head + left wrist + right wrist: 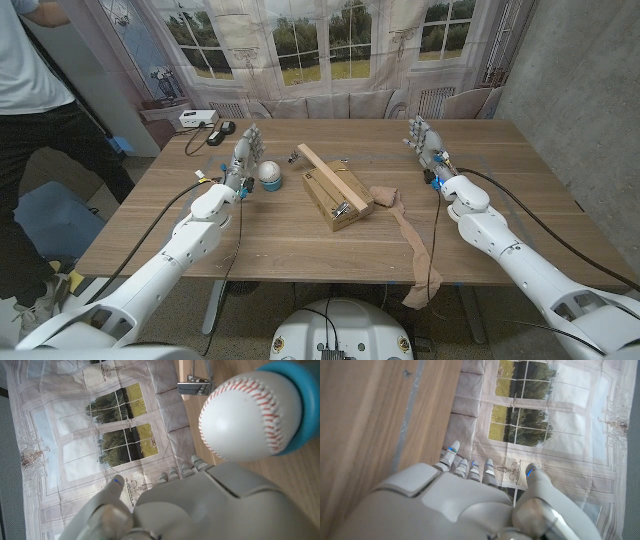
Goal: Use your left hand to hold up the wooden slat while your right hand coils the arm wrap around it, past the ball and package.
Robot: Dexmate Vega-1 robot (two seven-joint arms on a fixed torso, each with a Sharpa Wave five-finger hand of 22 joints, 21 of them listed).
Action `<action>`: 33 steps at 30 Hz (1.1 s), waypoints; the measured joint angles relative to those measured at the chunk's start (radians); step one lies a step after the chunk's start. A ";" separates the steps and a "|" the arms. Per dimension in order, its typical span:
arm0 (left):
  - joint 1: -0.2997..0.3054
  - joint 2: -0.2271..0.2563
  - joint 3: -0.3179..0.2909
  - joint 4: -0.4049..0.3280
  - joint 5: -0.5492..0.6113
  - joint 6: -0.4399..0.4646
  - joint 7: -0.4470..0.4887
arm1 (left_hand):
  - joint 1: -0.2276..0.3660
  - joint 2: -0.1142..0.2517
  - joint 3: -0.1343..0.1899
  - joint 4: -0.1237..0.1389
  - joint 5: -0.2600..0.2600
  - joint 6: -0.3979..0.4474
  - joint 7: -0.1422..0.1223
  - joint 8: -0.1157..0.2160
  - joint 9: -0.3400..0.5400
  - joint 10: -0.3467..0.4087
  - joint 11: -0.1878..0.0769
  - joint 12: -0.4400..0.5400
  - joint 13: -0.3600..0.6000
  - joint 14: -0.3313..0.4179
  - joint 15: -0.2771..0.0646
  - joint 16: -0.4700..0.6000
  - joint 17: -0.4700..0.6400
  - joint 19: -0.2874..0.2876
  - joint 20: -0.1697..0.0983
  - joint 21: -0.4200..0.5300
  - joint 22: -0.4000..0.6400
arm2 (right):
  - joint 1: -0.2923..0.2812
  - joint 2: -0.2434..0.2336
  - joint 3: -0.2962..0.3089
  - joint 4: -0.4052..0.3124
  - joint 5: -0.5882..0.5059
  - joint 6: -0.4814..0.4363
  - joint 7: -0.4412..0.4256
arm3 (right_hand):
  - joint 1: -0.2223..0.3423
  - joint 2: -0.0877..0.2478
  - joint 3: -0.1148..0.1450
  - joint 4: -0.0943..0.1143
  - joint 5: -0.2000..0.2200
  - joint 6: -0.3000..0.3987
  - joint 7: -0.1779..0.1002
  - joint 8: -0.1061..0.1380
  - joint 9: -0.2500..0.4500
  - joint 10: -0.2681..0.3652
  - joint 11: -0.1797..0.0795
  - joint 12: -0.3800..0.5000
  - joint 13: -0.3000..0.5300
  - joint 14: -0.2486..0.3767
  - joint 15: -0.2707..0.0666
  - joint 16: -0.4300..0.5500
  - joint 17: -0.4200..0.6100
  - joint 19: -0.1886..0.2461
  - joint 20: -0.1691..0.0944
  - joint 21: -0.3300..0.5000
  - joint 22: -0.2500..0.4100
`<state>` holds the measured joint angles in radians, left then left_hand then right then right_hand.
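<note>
1. Held above the wooden table (300, 255), left of centre: the left hand (243, 155), fingers upright and slightly apart, holding nothing.
2. Sitting just beside that hand, on its inner side: a white baseball (270, 172) with red stitching, resting in a blue ring (272, 184); seen close in the left wrist view as the baseball (250, 415) cupped by the blue ring (295, 405), with the palm side of the left hand (200, 505) below it.
3. Lying at the table's middle: a brown cardboard package (337, 197), angled, its long side running away from the robot.
4. Resting on top of the package: the wooden slat (331, 177), a pale strip laid diagonally, its far end reaching past the box toward a small metal clip (297, 156); untouched by either hand.
5. Trailing from the package's right side: the arm wrap (412, 235), a tan stretchy band, bunched near the box, then running toward the near edge of the table and hanging over it.
6. Held up right of centre, well apart from slat and wrap: the right hand (424, 139), fingers up and a little spread, empty; likewise in the right wrist view, the right hand (470, 505) with fingertips (451, 451) side by side against the printed curtain.
7. Standing at the picture's left edge, beyond the table: a person (40, 80) in a pale top and dark trousers.
8. Lying at the far left corner of the table: a small white box (197, 117) and a dark device (222, 128) with a cable.
</note>
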<state>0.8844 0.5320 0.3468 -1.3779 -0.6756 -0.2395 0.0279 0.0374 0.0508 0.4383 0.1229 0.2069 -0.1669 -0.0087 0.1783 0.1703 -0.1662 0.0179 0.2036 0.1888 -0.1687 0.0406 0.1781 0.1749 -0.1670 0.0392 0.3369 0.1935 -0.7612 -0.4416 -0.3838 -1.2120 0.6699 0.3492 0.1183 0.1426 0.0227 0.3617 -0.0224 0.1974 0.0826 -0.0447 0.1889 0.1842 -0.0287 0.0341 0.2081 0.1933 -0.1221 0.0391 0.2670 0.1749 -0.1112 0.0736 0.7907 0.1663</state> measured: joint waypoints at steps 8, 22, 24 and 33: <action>0.027 0.012 -0.005 -0.090 0.034 0.039 0.097 | 0.000 0.000 -0.006 -0.010 0.002 -0.004 -0.026 0.016 0.000 -0.006 0.015 0.015 0.000 -0.003 0.004 0.012 -0.002 -0.010 0.011 0.008 -0.001 | 0.178 0.070 -0.001 0.225 0.014 0.076 0.184 | 0.004 -0.004 0.000 0.000 0.000 0.004 -0.004 0.000 0.000 0.000 0.000 0.000 -0.001 0.004 0.004 0.000 0.000 0.000 0.000 0.002 0.000; 0.006 0.051 0.017 -0.202 0.196 0.159 0.277 | 0.061 -0.032 -0.007 -0.074 -0.004 -0.009 -0.060 0.029 0.005 -0.005 0.009 0.038 0.000 -0.006 0.012 0.034 -0.003 -0.005 0.031 0.015 -0.003 | 0.313 0.135 0.015 0.622 0.026 0.165 0.317 | 0.019 -0.005 -0.001 -0.015 0.000 0.003 -0.004 0.000 0.000 0.013 0.013 0.000 -0.003 0.015 0.015 0.000 0.000 0.009 0.009 -0.007 0.000; 0.005 0.054 0.018 -0.207 0.215 0.177 0.295 | 0.080 -0.032 -0.003 -0.088 -0.004 -0.010 -0.061 0.033 0.005 -0.006 -0.005 0.038 0.000 -0.006 0.011 0.034 -0.003 0.001 0.036 0.015 -0.007 | 0.323 0.140 0.016 0.652 0.025 0.176 0.321 | 0.022 -0.009 0.001 -0.019 0.000 0.004 -0.004 0.001 0.000 0.015 0.010 0.000 -0.003 0.022 0.022 0.000 0.000 0.011 0.011 -0.011 0.000; 0.005 0.116 0.020 -0.309 0.316 0.307 0.383 | 0.148 -0.044 0.012 -0.154 -0.015 0.029 -0.063 0.037 0.005 0.011 -0.042 0.044 0.000 0.039 -0.002 0.034 -0.002 0.044 0.036 0.022 -0.008 | 0.366 0.165 0.012 0.761 -0.006 0.241 0.321 | 0.064 -0.024 0.006 -0.060 0.000 0.029 -0.004 0.008 0.000 0.055 0.021 0.008 -0.003 0.066 0.050 0.000 0.003 0.049 0.027 -0.022 0.000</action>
<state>0.8893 0.6475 0.3666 -1.6868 -0.3599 0.0678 0.4109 0.1849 0.0073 0.4499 -0.0313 0.1919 -0.1384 -0.0716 0.2150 0.1750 -0.1555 -0.0240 0.2479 0.1887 -0.1295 0.0388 0.2122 0.1729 -0.1232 0.0751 0.3590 0.1859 -0.3954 -0.2764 -0.3720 -0.4515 0.6641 0.5899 0.4398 0.2063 -0.0010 0.3682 -0.0820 0.1974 0.1111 -0.0484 0.1970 0.1840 0.0260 0.0555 0.2158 0.1906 -0.0566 0.0889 0.2670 0.1774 -0.0625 0.1007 0.7689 0.1661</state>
